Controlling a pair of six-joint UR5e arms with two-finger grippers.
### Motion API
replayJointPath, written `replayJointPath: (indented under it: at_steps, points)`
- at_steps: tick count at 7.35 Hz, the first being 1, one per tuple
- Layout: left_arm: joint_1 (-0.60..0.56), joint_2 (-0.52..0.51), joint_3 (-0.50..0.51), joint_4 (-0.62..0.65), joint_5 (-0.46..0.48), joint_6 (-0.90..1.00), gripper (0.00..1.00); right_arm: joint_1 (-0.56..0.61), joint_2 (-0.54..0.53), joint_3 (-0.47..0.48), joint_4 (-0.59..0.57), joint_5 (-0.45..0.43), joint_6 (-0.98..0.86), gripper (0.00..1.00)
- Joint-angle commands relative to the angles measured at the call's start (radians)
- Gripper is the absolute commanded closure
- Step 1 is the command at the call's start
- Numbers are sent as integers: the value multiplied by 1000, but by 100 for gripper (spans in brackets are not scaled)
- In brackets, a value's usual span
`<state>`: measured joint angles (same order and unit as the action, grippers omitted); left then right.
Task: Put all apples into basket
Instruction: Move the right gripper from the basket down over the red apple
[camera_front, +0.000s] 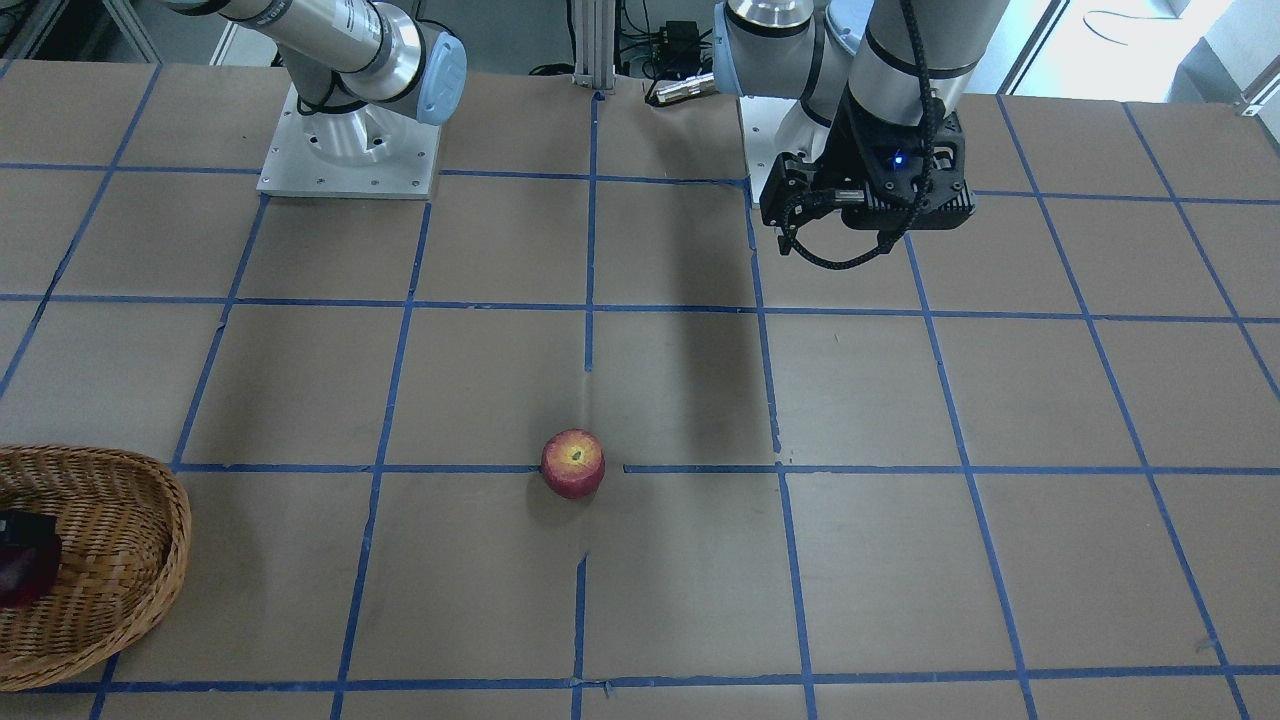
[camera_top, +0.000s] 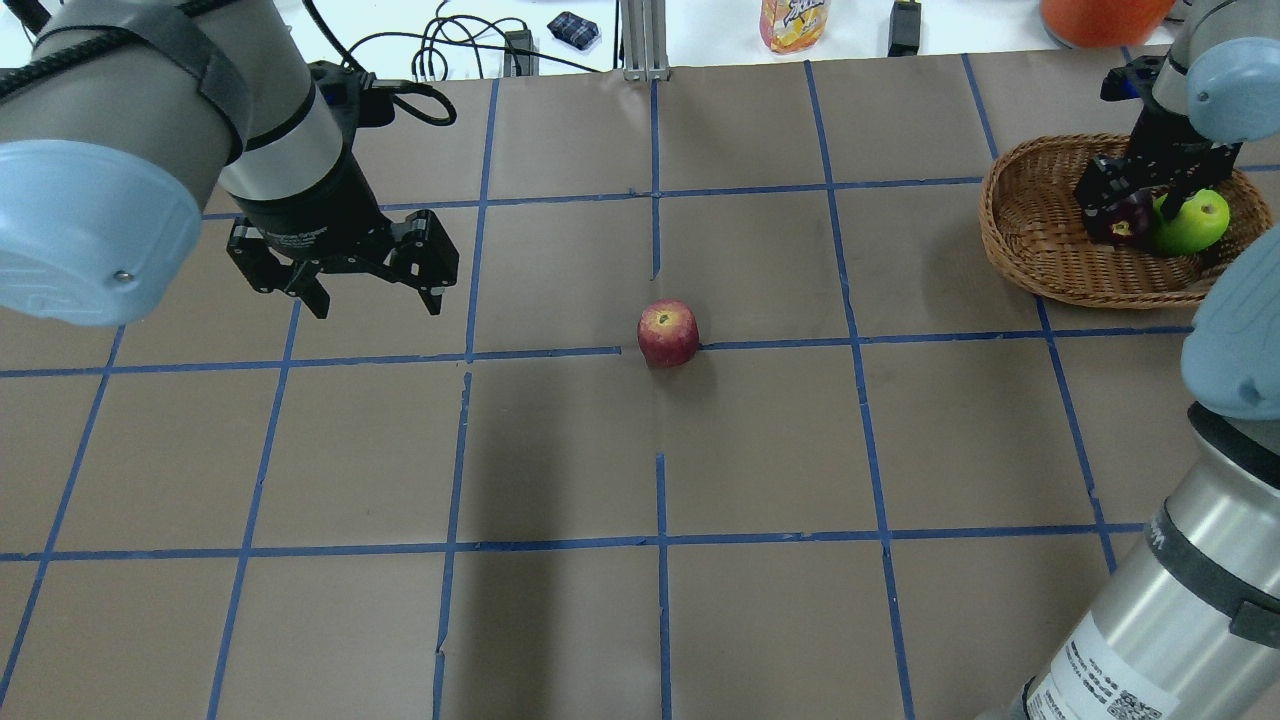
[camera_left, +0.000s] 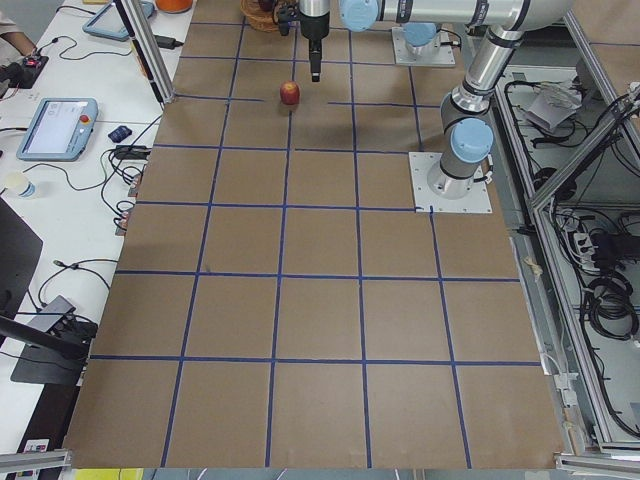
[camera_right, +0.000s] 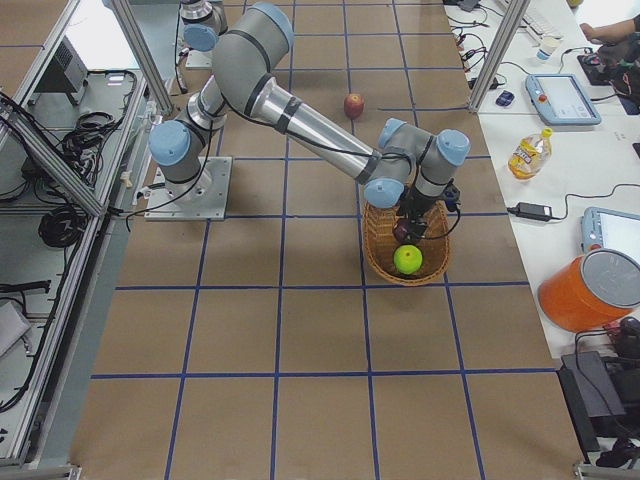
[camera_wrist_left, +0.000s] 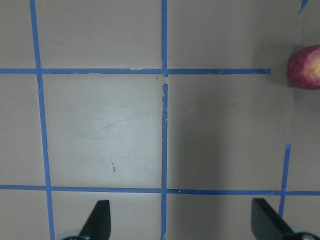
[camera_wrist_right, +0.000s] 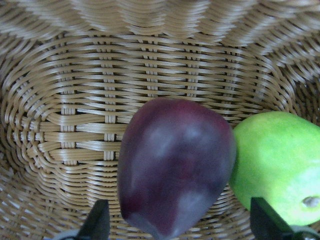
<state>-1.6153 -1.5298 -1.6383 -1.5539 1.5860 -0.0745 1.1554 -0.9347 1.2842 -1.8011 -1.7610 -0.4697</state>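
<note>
A red apple (camera_top: 668, 333) with a yellowish stem patch sits alone mid-table; it also shows in the front view (camera_front: 573, 463) and at the right edge of the left wrist view (camera_wrist_left: 305, 67). My left gripper (camera_top: 378, 303) hovers open and empty over bare table to its left. The wicker basket (camera_top: 1010, 240) stands at the far right. In it lie the maroon apple (camera_wrist_right: 175, 165) and the lime-green apple (camera_wrist_right: 275, 165), touching. My right gripper (camera_top: 1130, 200) is inside the basket, open, its fingers on either side of the maroon apple (camera_top: 1125, 225).
Blue tape lines grid the brown table. A juice bottle (camera_top: 793, 22), cables and an orange container (camera_top: 1100, 15) lie beyond the far edge. The arm bases (camera_front: 350, 150) stand at the robot's side.
</note>
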Motion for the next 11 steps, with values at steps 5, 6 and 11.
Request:
replayJointPath:
  at_steps: [5,6,11]
  points:
    - [20,-30,43,35,-35,2,0,372,-165,7,260,294,528,0]
    - [20,-26,43,31,-35,2,0,462,-153,9,246,302,663,0]
    - [18,-29,29,37,-37,-1,0,694,6,12,-15,356,1014,0]
